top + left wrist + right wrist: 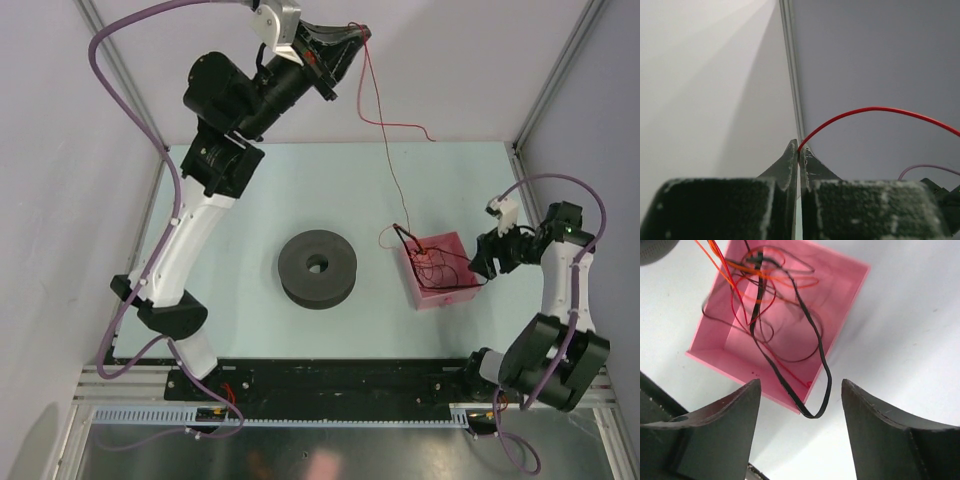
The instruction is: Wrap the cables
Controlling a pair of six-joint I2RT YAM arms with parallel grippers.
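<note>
My left gripper [362,36] is raised high at the back, shut on the end of a thin red cable [385,150]. The cable hangs down from it into the pink box [462,296]. In the left wrist view the red cable [875,110] leaves the closed fingertips [799,151] and arcs right. The black spool [317,267] lies flat at the table's middle. My right gripper [482,262] is open beside the box's right side. In the right wrist view the pink box [845,295] holds tangled red, orange and dark cables, and a black cable loop [812,412] hangs over its edge between my open fingers [801,395].
Grey walls with aluminium frame posts enclose the pale table on the left, back and right. A black rail and cable chain run along the near edge by the arm bases. Purple harness cables loop off both arms.
</note>
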